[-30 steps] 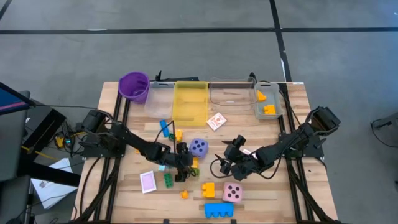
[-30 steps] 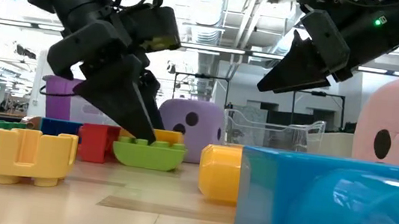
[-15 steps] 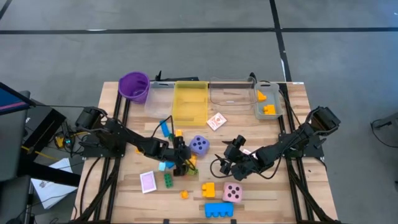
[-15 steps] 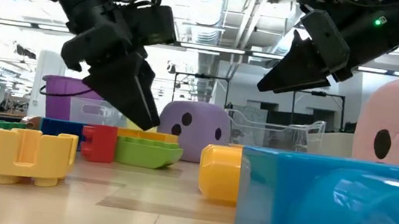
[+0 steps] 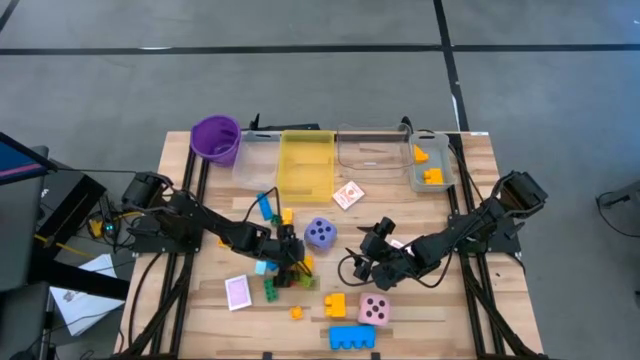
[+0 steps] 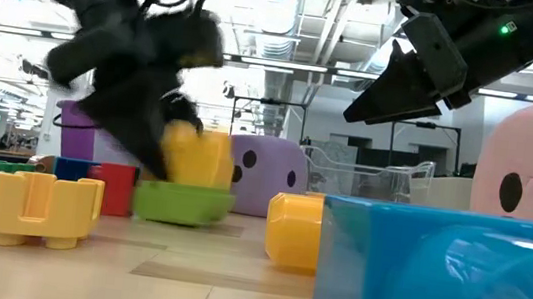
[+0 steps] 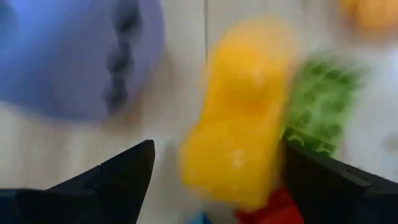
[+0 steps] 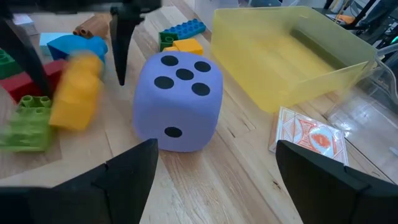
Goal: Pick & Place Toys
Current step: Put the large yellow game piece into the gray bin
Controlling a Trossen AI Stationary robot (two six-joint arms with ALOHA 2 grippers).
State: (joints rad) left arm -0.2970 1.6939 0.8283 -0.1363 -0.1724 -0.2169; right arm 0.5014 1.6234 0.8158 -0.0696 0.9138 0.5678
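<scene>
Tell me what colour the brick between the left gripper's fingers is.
Yellow. The brick sits between the left gripper's open fingers, clearest in the left wrist view, though blurred.

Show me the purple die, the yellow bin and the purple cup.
Purple die (image 8: 177, 99), right wrist view, on its top face among the pips.
Yellow bin (image 5: 305, 163), high view, on its bare floor.
Purple cup (image 5: 215, 148), high view, on its front rim.

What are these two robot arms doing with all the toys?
They are sorting toys on a table. The left gripper is open, low over a pile of bricks beside the purple die, with a yellow brick between its fingers, not clamped. The right gripper hangs open above the table near the pink die. Two orange pieces already lie in a clear bin.
</scene>
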